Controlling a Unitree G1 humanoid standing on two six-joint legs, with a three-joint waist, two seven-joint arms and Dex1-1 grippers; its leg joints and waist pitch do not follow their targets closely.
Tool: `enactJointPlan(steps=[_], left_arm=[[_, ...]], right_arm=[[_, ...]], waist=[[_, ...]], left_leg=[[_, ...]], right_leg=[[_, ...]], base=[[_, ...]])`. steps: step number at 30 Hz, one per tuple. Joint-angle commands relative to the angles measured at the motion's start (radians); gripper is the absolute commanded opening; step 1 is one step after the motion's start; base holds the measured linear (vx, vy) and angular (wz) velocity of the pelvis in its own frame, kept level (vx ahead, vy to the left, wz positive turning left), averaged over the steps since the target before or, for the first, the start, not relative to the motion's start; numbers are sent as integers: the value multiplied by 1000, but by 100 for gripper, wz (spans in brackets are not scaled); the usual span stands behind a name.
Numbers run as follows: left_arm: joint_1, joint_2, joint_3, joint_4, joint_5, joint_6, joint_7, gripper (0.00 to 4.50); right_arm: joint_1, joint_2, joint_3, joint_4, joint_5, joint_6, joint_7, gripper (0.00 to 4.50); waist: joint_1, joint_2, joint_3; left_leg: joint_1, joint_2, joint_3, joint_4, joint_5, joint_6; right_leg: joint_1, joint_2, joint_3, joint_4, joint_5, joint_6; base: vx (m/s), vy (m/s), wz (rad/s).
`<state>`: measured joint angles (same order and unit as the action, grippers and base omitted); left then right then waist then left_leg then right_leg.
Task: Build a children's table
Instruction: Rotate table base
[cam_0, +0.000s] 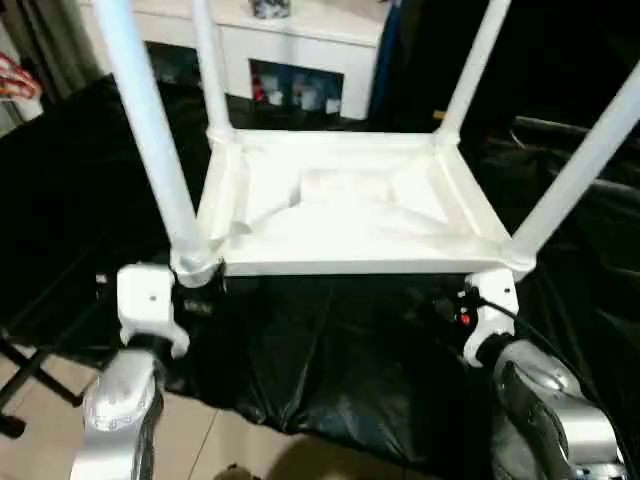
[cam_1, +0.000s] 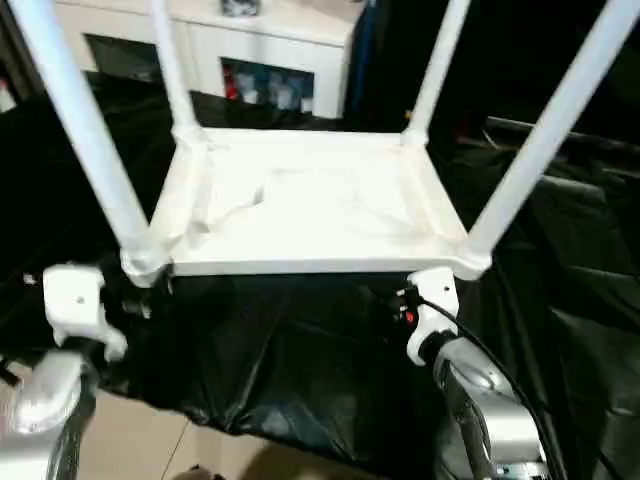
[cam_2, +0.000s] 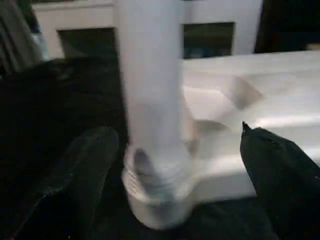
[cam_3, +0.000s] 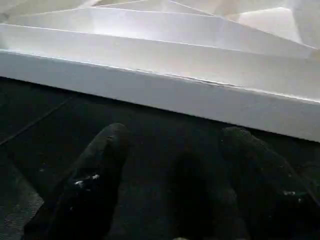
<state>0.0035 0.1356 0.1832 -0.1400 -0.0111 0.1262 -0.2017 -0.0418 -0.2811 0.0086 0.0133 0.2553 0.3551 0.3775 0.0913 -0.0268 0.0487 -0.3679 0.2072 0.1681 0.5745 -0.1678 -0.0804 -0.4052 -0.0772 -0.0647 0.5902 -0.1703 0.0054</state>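
Left wrist view: left gripper (cam_2: 175, 165) spread wide around a leg (cam_2: 150, 90), not touching.
Upside-down children's table (cam_0: 340, 205) rests on black cloth (cam_0: 330, 350); right gripper (cam_3: 175, 165) open, empty, near its edge.

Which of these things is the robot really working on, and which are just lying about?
Part of the job:
- the upside-down white tabletop
- its four legs, all standing up from the corner sockets, e.g. the near left leg
- left pincer, open around that leg's base
- right pincer, open near the tabletop's edge

Just lying about:
- white cabinet behind
- black cloth underneath
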Motion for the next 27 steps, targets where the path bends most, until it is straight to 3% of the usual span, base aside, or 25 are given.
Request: enactJointPlan(steps=[1,2,3,5,6,9,11,12,14,15,16,18,19,24,27], left_arm=[[-49,16,14,61,-2,-6,3,448],[-83,30,16,99,-14,2,-16,448],[-103,40,16,124,-23,6,-27,448],[-178,66,29,208,-49,-2,-52,448],[-209,77,31,243,-62,-4,-68,448],[-314,109,36,374,-131,-12,-182,448],[-347,116,42,419,-165,-9,-241,448],[-363,132,35,444,-221,7,-378,448],[-371,144,29,460,-250,13,-452,448],[-375,173,7,476,-290,44,-585,448],[-376,184,-3,486,-303,56,-630,448],[-372,218,-36,488,-338,106,-753,448],[-369,235,-57,479,-357,134,-809,448],[-343,283,-125,372,-454,279,-954,448],[-291,296,-192,224,-520,350,-1011,448]], right_arm=[[-19,-11,4,18,-24,19,-11,323],[-28,-11,6,36,-30,13,-12,323],[-33,-10,7,46,-34,9,-13,323],[-56,-5,10,88,-40,-1,-13,323],[-67,-3,11,106,-44,-2,-14,323],[-107,-4,18,177,-66,-9,-18,323],[-123,-2,15,208,-70,-15,-20,323],[-148,-2,8,254,-81,-17,-34,323],[-162,-2,3,280,-87,-19,-40,323],[-187,-4,-5,326,-93,-23,-47,323],[-196,-5,-7,344,-95,-27,-46,323],[-216,-8,-5,385,-101,-37,-42,323],[-227,-10,-4,404,-105,-44,-41,323],[-271,0,-1,474,-110,-77,-33,323],[-308,20,15,522,-113,-96,-8,323]], waist=[[4,7,-49],[3,1,-50],[6,4,-53],[7,-1,-53],[9,3,-58],[14,2,-62],[15,0,-64],[15,-5,-64],[18,1,-66],[19,-9,-64],[21,-7,-63],[26,0,-59],[28,-4,-58],[25,-3,-57],[18,-10,-57]], left_leg=[[8,12,-8,-75,-401,-6],[5,9,-8,-75,-391,-5],[8,11,-9,-75,-374,-6],[5,8,-6,-74,-353,-5],[7,11,-7,-73,-336,-8],[9,8,-1,-68,-277,-13],[6,10,-1,-66,-241,-11],[7,11,2,-65,-227,-5],[10,11,5,-64,-206,-5],[11,11,7,-64,-209,-4],[12,12,7,-66,-214,-5],[22,17,9,-69,-255,-14],[24,16,11,-69,-268,-18],[20,19,5,-75,-307,-37],[14,19,5,-75,-305,-35]], right_leg=[[26,-40,33,-97,-431,-30],[28,-42,33,-94,-415,-36],[29,-44,34,-89,-389,-49],[30,-44,34,-85,-360,-62],[34,-47,36,-79,-324,-79],[35,-47,37,-65,-231,-122],[43,-51,38,-56,-168,-148],[44,-51,39,-55,-154,-161],[42,-53,39,-52,-150,-178],[43,-55,39,-51,-162,-181],[42,-55,39,-51,-173,-182],[34,-55,41,-57,-223,-178],[32,-57,42,-59,-238,-177],[38,-60,42,-55,-263,-178],[43,-60,42,-55,-272,-178]], base=[[0,0,0],[0,0,0],[0,0,0],[0,0,0],[0,0,0],[0,0,0],[0,0,0],[0,0,0],[0,0,0],[0,0,0],[0,0,0],[0,0,0],[0,0,0],[0,0,0],[0,0,0]])
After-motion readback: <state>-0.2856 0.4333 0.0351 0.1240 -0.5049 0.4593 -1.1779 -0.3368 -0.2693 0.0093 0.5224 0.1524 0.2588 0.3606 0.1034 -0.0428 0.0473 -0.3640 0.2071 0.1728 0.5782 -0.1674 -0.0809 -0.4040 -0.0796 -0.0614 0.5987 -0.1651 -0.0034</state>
